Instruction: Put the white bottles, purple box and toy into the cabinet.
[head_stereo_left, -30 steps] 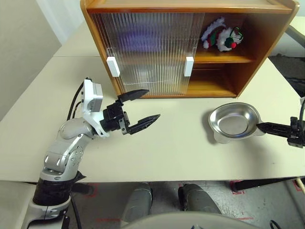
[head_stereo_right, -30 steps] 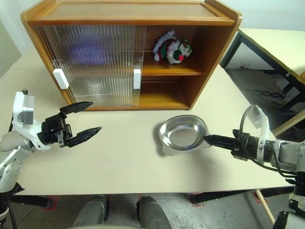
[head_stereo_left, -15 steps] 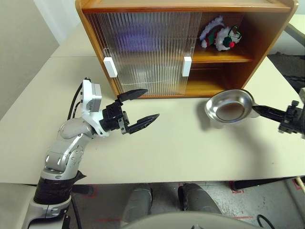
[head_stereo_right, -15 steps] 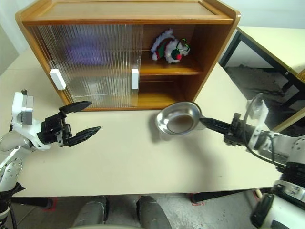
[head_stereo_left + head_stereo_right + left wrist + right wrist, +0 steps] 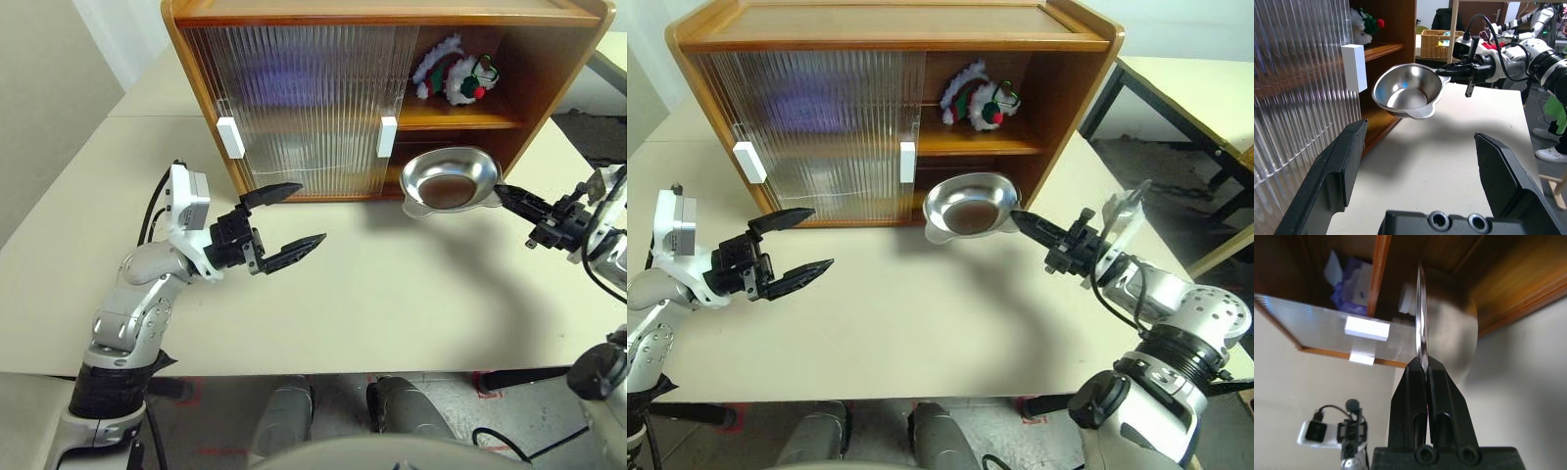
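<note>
The left gripper [image 5: 285, 228] hangs over the near left part of the table [image 5: 411, 304], its two black fingers spread wide apart with nothing between them, pointing toward the right. The table is a plain cream surface, bare around the arm.

Further right and a little farther off, the right gripper [image 5: 1023, 219] has its fingers pinched together on the rim of a shiny metal dish [image 5: 967, 204], which it holds in the air just in front of the cabinet's open lower shelf. The dish is a shallow rounded bowl with small lobes on its edge, polished enough to mirror the wood behind it.

Beyond stands the cabinet [image 5: 549, 88], warm orange-brown wood with two shelves. Its two ribbed translucent sliding doors [image 5: 304, 93] cover the left part, each with a white rectangular handle; the right part is open. On the upper shelf in the open part lies the toy [image 5: 453, 73], a white plush bear on its side with a red-and-green scarf and a green hat with a red pompom. In the right wrist view, the purple box [image 5: 1354, 284] shows inside the cabinet, lilac with white tissue sticking out, and beside it a white bottle [image 5: 1407, 298], partly hidden by the dish.

To the far right a second pale tabletop [image 5: 1195, 83] on dark legs stands over a grey floor.
</note>
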Tool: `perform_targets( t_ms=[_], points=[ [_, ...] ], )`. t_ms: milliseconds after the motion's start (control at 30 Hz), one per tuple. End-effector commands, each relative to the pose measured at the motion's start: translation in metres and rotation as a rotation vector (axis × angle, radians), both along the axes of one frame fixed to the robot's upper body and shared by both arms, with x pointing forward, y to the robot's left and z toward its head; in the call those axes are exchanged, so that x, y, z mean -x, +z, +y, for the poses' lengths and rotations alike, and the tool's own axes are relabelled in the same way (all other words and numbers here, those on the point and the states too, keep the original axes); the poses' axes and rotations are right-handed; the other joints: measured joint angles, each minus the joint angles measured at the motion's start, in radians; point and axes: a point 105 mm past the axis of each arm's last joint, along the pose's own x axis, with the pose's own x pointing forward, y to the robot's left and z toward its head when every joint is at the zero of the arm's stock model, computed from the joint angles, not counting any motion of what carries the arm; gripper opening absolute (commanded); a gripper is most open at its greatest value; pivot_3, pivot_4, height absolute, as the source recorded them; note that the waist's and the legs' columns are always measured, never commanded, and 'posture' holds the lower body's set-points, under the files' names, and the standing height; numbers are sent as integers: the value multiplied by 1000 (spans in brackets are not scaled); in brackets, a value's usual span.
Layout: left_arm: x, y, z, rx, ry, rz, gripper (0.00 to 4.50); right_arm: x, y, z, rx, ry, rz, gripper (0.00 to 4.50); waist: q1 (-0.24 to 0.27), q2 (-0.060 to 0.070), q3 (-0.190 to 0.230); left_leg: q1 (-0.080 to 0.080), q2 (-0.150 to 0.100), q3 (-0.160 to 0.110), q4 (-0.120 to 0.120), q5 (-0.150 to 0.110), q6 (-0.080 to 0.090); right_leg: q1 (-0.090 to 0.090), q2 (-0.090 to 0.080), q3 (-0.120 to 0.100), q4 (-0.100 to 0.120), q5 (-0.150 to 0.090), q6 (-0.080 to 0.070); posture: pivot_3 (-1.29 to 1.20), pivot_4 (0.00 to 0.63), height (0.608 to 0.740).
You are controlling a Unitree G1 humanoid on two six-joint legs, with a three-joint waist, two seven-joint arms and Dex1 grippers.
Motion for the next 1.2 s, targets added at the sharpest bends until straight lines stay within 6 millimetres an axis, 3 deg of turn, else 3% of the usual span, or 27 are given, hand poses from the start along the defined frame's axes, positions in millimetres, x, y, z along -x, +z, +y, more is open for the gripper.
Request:
perform_targets(
  t_ms=[33,567,800,1200],
  points=[
    [-1,-2,-1,-16,-12,4,4500,-3,-3,2,-28,-39,7,2,-1,0,0,0,0,0,0,0,0,-1,0,0,0,0,0,-33,79,740],
    [0,0,-4,-29,-35,5,4500,-35,-5,10,-177,-278,-5,2,-14,2,-1,-1,2,0,-1,-2,3,-3,-1,0,0,4,3,-39,76,740],
    [0,1,-5,-25,-36,3,4500,-43,-11,30,-191,-314,26,2,-22,2,-1,-1,4,-1,-1,-2,3,-4,0,0,0,4,3,-33,80,740],
    [1,2,-7,-20,-28,-1,4500,-65,-22,40,-212,-481,58,2,-25,3,-1,-3,9,-3,-1,-2,3,-6,-1,0,0,5,2,-24,89,740]
  ],
)
